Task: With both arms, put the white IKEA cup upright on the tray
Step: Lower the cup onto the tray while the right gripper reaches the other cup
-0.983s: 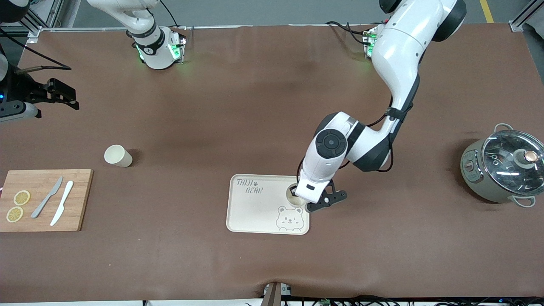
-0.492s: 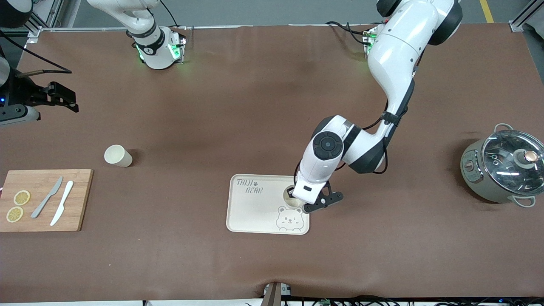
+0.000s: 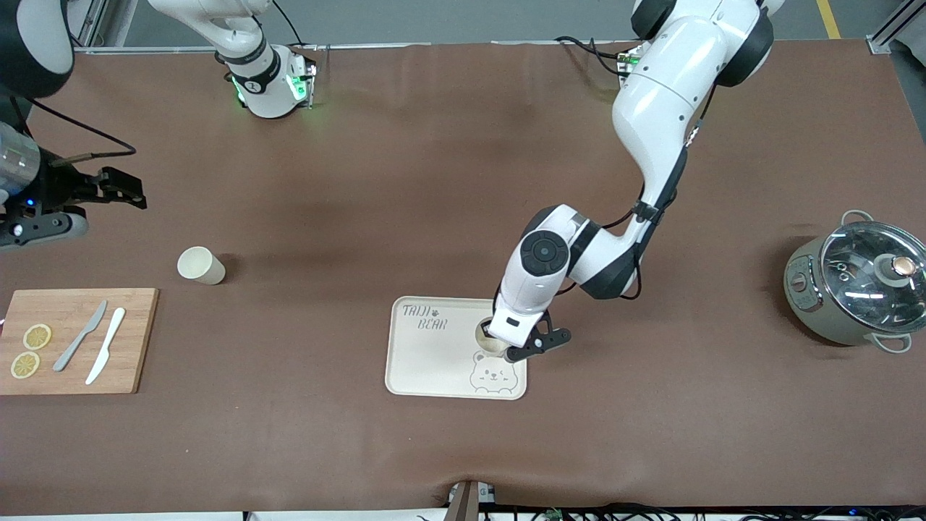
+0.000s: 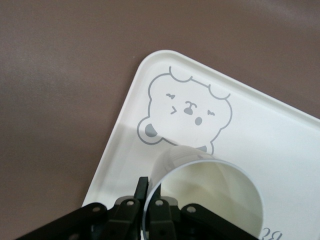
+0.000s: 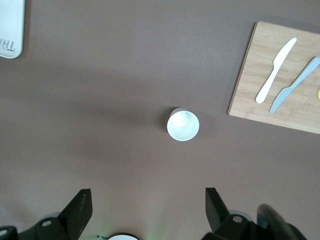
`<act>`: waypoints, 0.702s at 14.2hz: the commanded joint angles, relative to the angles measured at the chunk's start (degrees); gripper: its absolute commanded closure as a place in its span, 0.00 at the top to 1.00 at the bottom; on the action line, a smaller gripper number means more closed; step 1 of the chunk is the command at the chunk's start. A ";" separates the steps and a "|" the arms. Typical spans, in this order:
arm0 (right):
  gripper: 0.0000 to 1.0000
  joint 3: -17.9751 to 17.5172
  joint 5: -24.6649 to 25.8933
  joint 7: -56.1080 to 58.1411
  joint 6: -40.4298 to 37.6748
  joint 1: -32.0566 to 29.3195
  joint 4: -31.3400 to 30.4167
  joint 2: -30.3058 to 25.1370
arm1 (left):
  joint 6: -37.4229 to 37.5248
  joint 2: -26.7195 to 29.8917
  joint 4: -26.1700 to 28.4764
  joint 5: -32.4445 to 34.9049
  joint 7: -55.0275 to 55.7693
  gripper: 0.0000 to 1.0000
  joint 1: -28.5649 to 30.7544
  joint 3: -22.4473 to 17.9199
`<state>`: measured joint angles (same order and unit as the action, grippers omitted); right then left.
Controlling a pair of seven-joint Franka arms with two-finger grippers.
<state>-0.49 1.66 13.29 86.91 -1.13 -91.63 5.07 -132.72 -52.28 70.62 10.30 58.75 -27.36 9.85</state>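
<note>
A white cup (image 3: 485, 333) (image 4: 210, 195) hangs upright just above the cream tray (image 3: 434, 362) (image 4: 280, 135), next to the grey bear face drawing (image 3: 494, 376). My left gripper (image 3: 499, 340) (image 4: 150, 187) is shut on its rim, one finger inside and one outside. A second white cup (image 3: 200, 265) (image 5: 183, 124) stands upright on the table, toward the right arm's end. My right gripper (image 3: 134, 189) (image 5: 147, 210) hovers open over the table near that cup, with nothing between its fingers.
A wooden cutting board (image 3: 72, 340) (image 5: 260, 75) with two knives and lemon slices lies at the right arm's end, nearer the camera than the second cup. A grey pot with a glass lid (image 3: 857, 288) stands at the left arm's end.
The left arm has lowered the held cup over the tray. The right gripper has shifted a little toward the table's middle.
</note>
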 commanded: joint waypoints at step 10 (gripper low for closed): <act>1.00 -0.48 0.71 -0.63 2.30 -2.21 1.02 6.35 | -4.12 -2.56 -1.45 -0.55 0.93 0.00 -1.29 -1.59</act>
<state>-0.30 1.71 13.28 89.21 -2.55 -91.53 10.37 -135.90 -53.88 70.60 10.30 58.85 -27.85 9.19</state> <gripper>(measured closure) 0.000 0.960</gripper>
